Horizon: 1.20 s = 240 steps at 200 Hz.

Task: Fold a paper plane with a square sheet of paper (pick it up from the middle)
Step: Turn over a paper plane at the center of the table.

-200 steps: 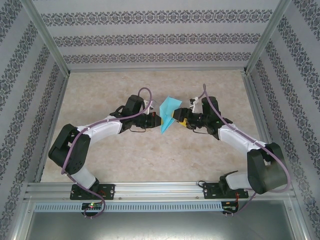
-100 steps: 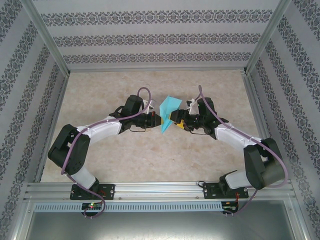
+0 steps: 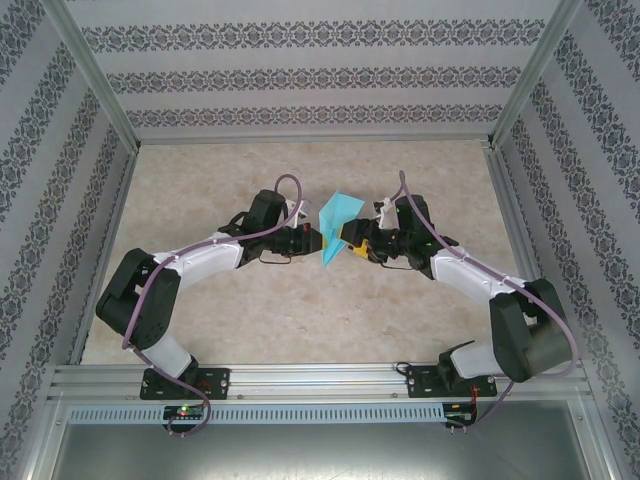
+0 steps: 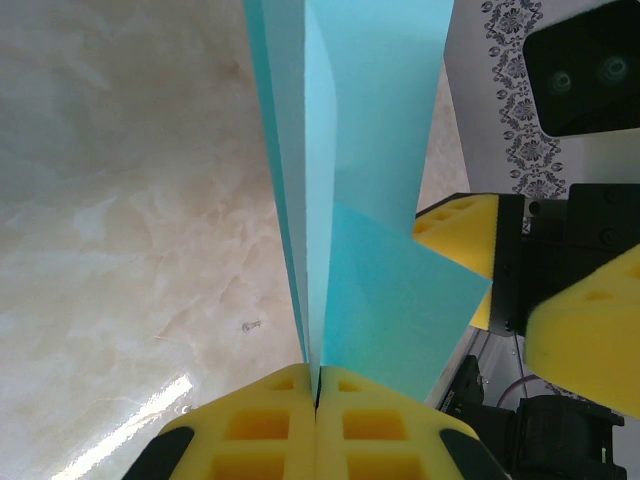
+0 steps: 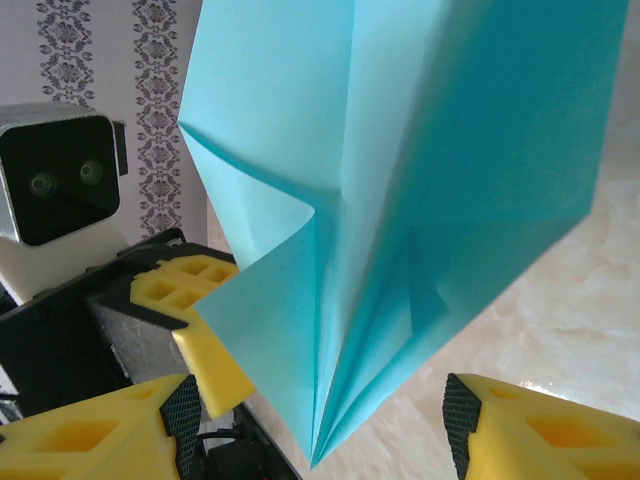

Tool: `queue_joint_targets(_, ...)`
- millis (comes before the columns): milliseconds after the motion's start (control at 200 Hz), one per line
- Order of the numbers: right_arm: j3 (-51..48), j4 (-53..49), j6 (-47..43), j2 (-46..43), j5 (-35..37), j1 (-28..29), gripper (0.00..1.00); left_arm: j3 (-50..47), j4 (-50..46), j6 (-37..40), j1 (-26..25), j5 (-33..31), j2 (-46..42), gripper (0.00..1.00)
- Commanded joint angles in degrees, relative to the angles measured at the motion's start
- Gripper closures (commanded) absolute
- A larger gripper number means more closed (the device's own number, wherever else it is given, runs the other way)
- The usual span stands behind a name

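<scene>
Paper (image 3: 338,222) of a turquoise blue, folded into several layers with a long centre crease, is held up off the table (image 3: 300,320) near its middle, between the two arms. The left gripper (image 3: 317,240) is clamped on it. Seen from the left wrist, its two yellow pads (image 4: 255,425) press flat together with the lower edge of the folded layers pinched in the seam between them. The paper rises from there as a narrow standing fold, with one loose triangular flap hanging off toward the other arm. The right gripper (image 3: 353,241) faces the left one from the opposite side of the paper, its fingers (image 5: 545,425) spread wide apart. Seen from the right wrist, the pointed lower end of the paper hangs between them and touches neither. In the left wrist view the corner of the loose flap lies in front of one of the right gripper's yellow pads, and whether it touches that pad cannot be told. From above, the paper stands on edge and tilted, its wider end toward the far side of the table and its narrow end down between the two grippers. The table is pale and marbled, closed in by walls (image 3: 320,80) with dark floral bands.
</scene>
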Motion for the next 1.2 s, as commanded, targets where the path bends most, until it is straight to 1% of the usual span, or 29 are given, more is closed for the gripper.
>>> queue_joint_targets(0, 0.19, -1.35, -0.73, -2.79, -0.02, 0.98, 0.33, 0.35, 0.1, 1.74, 0.69, 0.64, -1.11, 0.93)
queue_joint_targets(110, 0.75, -0.31, 0.3, -3.17, -0.12, 1.54, 0.33, 0.49, 0.1, 1.86, 0.69, 0.81, -0.97, 0.93)
queue_joint_targets(240, 1.49, 2.55, 2.0, 0.01, -1.81, 1.97, 0.33, 0.75, 0.29, 1.66, 0.67, 0.92, -0.96, 0.93)
queue_joint_targets(325, 2.37, 1.33, 1.34, 1.4, -1.2, 2.37, 0.33, 0.51, 0.25, 1.61, 0.69, 0.91, -1.26, 0.93)
queue_joint_targets(550, 2.14, 5.43, 3.48, 1.9, -2.38, 2.69, 0.35, 0.46, 0.23, 1.81, 0.65, 1.17, -1.04, 0.93)
queue_joint_targets(620, 2.27, 4.99, 3.4, 2.06, -2.26, 2.73, 0.35, 0.37, 0.36, 1.79, 0.69, 1.25, -1.02, 0.93)
queue_joint_targets(934, 2.01, 9.5, 6.26, 4.27, -3.45, 2.95, 0.39, 0.37, 1.4, 1.19, 0.69, 1.86, -0.93, 0.93)
queue_joint_targets(1194, 2.32, 9.55, 6.37, 5.57, -3.05, 3.4, 0.41, 0.24, 2.68, 0.49, 0.69, 2.26, -0.3, 0.93)
